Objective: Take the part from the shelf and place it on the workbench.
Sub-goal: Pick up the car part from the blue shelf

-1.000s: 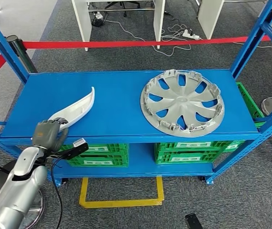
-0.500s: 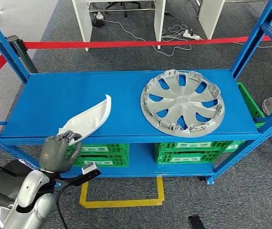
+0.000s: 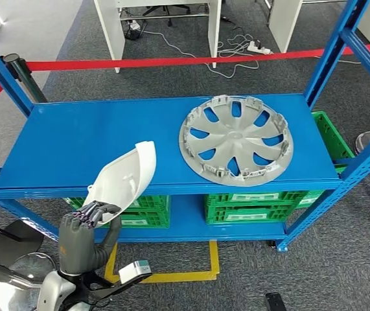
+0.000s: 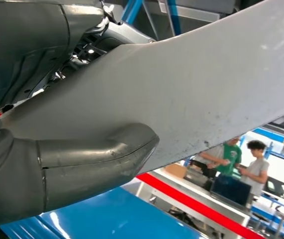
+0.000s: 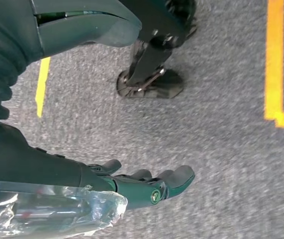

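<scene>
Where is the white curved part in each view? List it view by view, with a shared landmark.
Head view: white curved part lower left, gripped by the left hand, in front of the blue shelf.
Left wrist view: part spans the frame, thumb against it.
Right wrist view: not in it.
Shared landmark: the blue shelf.

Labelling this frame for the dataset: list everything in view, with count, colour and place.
white part: 1, white, curved shell, lifted off the shelf's front left edge, held by the left hand
wheel cover: 1, silver, flat on the shelf's top board, right half
shelf: 1, blue, two boards, in front of the robot
crates: at least 2, green, on the lower board; another green one past the right post
barrier tape: red, behind the shelf
floor marking: yellow, on grey carpet below the shelf
people: 2, background of the left wrist view
left hand: 1, grey, fingers gripping the part's lower end
right hand: 1, dark, hanging over the carpet, holding nothing
</scene>
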### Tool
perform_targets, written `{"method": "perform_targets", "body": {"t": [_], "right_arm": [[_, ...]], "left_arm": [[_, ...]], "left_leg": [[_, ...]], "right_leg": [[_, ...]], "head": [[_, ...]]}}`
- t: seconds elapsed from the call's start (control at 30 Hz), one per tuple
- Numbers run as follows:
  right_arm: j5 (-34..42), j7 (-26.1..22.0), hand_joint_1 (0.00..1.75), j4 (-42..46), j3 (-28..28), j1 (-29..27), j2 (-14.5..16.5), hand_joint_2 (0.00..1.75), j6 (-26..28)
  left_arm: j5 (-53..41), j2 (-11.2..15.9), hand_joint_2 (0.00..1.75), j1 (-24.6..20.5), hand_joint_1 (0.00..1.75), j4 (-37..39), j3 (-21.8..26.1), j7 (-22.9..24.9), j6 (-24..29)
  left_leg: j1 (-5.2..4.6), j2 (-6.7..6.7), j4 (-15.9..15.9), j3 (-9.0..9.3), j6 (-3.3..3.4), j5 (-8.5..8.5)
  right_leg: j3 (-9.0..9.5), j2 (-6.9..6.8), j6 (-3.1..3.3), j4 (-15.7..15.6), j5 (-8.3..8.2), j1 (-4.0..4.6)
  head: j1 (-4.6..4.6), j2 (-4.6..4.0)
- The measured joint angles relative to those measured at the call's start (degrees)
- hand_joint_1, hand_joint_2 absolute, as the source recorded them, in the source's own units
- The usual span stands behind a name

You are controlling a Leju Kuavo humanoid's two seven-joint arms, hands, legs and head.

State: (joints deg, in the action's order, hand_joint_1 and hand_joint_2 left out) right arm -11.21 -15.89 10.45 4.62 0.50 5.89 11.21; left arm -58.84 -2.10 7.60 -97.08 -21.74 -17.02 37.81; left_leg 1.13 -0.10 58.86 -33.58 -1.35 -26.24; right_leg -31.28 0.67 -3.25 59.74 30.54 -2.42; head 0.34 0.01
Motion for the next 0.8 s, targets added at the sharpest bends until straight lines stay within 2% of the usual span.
{"method": "perform_targets", "body": {"t": [0.03, 0.07, 0.1, 0.13, 0.2, 0.23, 0.27, 0.3, 0.37, 0.4, 0.43, 0.47, 0.53, 0.57, 0.6, 0.63, 0.7, 0.73, 0.77, 0.8], "right_arm": [[0.15, -0.07, 0.00, -0.01, 0.23, -0.12, -0.01, 1.75, -0.04], [0.36, -0.21, 0.00, -0.01, 0.48, -0.21, -0.01, 1.75, -0.09], [0.57, -0.43, 0.00, -0.01, 0.74, -0.24, -0.01, 1.75, -0.13], [0.80, -0.66, 0.00, -0.01, 1.02, -0.23, -0.01, 1.75, -0.16], [1.15, -0.94, 0.00, -0.01, 1.51, -0.27, -0.01, 1.75, -0.11], [1.26, -0.95, 0.00, -0.01, 1.74, -0.29, -0.01, 1.75, -0.08], [1.32, -0.95, 0.00, -0.01, 1.97, -0.31, -0.01, 1.75, -0.02], [1.36, -0.95, 0.00, -0.01, 2.16, -0.31, -0.01, 1.75, 0.03], [1.44, -1.03, 0.00, -0.01, 2.43, -0.28, 0.10, 1.75, 0.09], [1.49, -1.13, 0.00, -0.01, 2.54, -0.26, 0.20, 1.75, 0.09], [1.54, -1.26, 0.00, -0.01, 2.67, -0.24, 0.31, 1.75, 0.09], [1.60, -1.47, 0.00, -0.01, 2.80, -0.24, 0.42, 1.75, 0.08], [1.74, -2.00, 0.00, -0.01, 3.11, -0.25, 0.54, 1.75, 0.35], [1.73, -2.21, 0.00, -0.01, 3.25, -0.25, 0.58, 1.75, 1.06], [1.66, -2.32, 0.00, -0.01, 3.37, -0.25, 0.61, 1.75, 2.21], [1.54, -2.33, 0.00, -0.01, 3.46, -0.23, 0.62, 1.75, 3.57], [1.41, -2.24, 0.00, -0.01, 3.62, -0.21, 0.64, 1.75, 5.76], [1.45, -2.15, 0.00, -0.01, 3.74, -0.21, 0.64, 1.75, 6.25], [1.52, -2.09, 0.00, -0.01, 3.86, -0.20, 0.64, 1.75, 6.50], [1.58, -2.03, 0.00, -0.01, 3.96, -0.19, 0.64, 1.75, 6.61]], "left_arm": [[0.37, -0.12, 1.75, 0.26, 1.75, -0.09, -0.12, -0.26, 0.32], [0.78, -0.24, 1.75, 0.53, 1.75, -0.13, -0.20, -0.60, 0.62], [1.23, -0.41, 1.75, 0.77, 1.75, -0.18, -0.30, -1.04, 0.97], [1.69, -0.60, 1.75, 0.95, 1.75, -0.23, -0.38, -1.54, 1.33], [2.68, -1.08, 1.75, 1.28, 1.75, -0.29, -0.48, -2.77, 1.71], [3.15, -1.32, 1.75, 1.48, 1.75, -0.30, -0.47, -3.46, 1.78], [3.64, -1.57, 1.75, 1.71, 1.75, -0.31, -0.43, -4.25, 1.79], [4.06, -1.84, 1.75, 1.93, 1.75, -0.37, -0.33, -5.09, 1.80], [4.78, -2.38, 1.75, 2.22, 1.75, -0.75, -0.04, -6.66, 1.81], [5.09, -2.65, 1.75, 2.31, 1.75, -1.02, 0.10, -7.29, 1.85], [5.37, -2.83, 1.75, 2.39, 1.75, -1.27, 0.24, -7.76, 1.90], [5.68, -2.97, 1.75, 2.51, 1.75, -1.45, 0.39, -8.11, 1.95], [6.36, -3.17, 1.75, 2.81, 1.75, -1.69, 0.75, -8.51, 2.02], [6.66, -3.26, 1.75, 2.88, 1.75, -1.77, 0.92, -8.59, 2.02], [6.89, -3.36, 1.75, 2.89, 1.75, -1.86, 1.04, -8.63, 2.04], [7.02, -3.46, 1.75, 2.87, 1.75, -1.88, 1.11, -8.63, 2.06], [7.15, -3.57, 1.75, 2.94, 1.75, -1.89, 1.30, -8.64, 2.08], [7.16, -3.58, 1.75, 3.00, 1.75, -1.89, 1.39, -8.64, 2.08], [7.16, -3.59, 1.75, 3.03, 1.75, -1.89, 1.50, -8.64, 2.08], [7.15, -3.59, 1.75, 3.04, 1.75, -1.89, 1.59, -8.64, 2.08]], "left_leg": [[0.10, 0.01, 0.13, -0.22, -0.20, -0.14], [0.18, 0.03, 0.89, -0.60, -0.38, -0.96], [0.24, 0.05, 2.79, -1.39, -0.53, -2.66], [0.25, 0.06, 5.81, -2.49, -0.61, -4.97], [0.17, 0.06, 13.13, -4.84, -0.52, -9.32], [0.08, 0.06, 15.28, -5.24, -0.31, -10.25], [-0.07, 0.06, 15.48, -4.71, 0.06, -10.13], [-0.33, 0.04, 13.49, -3.11, 0.59, -9.04], [-1.11, 0.03, 5.73, 1.87, 2.29, -6.22], [-1.47, 0.02, 2.36, 3.75, 3.00, -5.32], [-1.77, 0.01, 0.25, 4.80, 3.49, -4.92], [-1.95, 0.00, -0.50, 4.93, 3.66, -4.89], [-1.94, 0.05, -1.35, 4.62, 3.49, -3.82], [-1.80, 0.13, -2.03, 4.44, 3.48, -3.05], [-1.62, 0.21, -2.69, 4.13, 3.51, -2.18], [-1.45, 0.29, -3.15, 3.68, 3.50, -1.42], [-1.53, 0.39, -3.21, 2.36, 3.60, -0.30], [-1.58, 0.47, -3.14, 1.64, 3.53, 0.22], [-1.61, 0.54, -3.06, 0.89, 3.45, 0.76], [-1.60, 0.58, -2.91, 0.10, 3.30, 1.29]], "right_leg": [[-0.29, -0.04, 0.47, 0.14, -0.21, 0.03], [-0.61, -0.07, 0.99, 0.21, -0.49, 0.07], [-1.00, -0.13, 1.53, 0.22, -0.79, 0.12], [-1.40, -0.21, 2.02, 0.20, -1.09, 0.23], [-2.22, -0.42, 2.60, 0.20, -1.63, 0.64], [-2.57, -0.51, 2.78, 0.20, -1.89, 0.89], [-2.90, -0.57, 2.91, 0.20, -2.17, 1.15], [-3.21, -0.58, 2.99, 0.20, -2.47, 1.42], [-3.73, -0.55, 3.03, 0.20, -3.11, 1.83], [-3.97, -0.56, 2.92, 0.20, -3.43, 1.92], [-4.21, -0.60, 2.70, 0.20, -3.77, 1.90], [-4.41, -0.67, 2.38, 0.13, -4.14, 1.82], [-4.75, -0.72, 1.67, -0.16, -4.81, 1.67], [-5.11, -0.70, 1.37, 0.03, -4.31, 1.69], [-5.69, -0.67, 1.13, 1.07, -2.85, 1.73], [-6.48, -0.65, 0.95, 3.20, -0.55, 1.72], [-7.97, -0.68, 0.58, 9.45, 4.25, 1.68], [-8.19, -0.69, 0.42, 12.10, 5.14, 1.65], [-7.75, -0.71, 0.27, 13.40, 4.79, 1.63], [-6.38, -0.72, 0.17, 12.87, 3.38, 1.60]], "head": [[-0.20, -0.01], [-0.32, -0.01], [-0.44, -0.01], [-0.62, -0.01], [-0.74, -0.01], [-0.76, -0.01], [-0.75, -0.01], [-0.75, -0.01], [-0.69, -0.01], [-0.69, -0.01], [-0.70, -0.01], [-0.71, -0.01], [-0.79, -0.01], [-0.71, -0.01], [-0.59, -0.01], [-0.44, -0.01], [-0.25, -0.01], [-0.23, -0.01], [-0.25, -0.01], [-0.23, -0.01]]}}
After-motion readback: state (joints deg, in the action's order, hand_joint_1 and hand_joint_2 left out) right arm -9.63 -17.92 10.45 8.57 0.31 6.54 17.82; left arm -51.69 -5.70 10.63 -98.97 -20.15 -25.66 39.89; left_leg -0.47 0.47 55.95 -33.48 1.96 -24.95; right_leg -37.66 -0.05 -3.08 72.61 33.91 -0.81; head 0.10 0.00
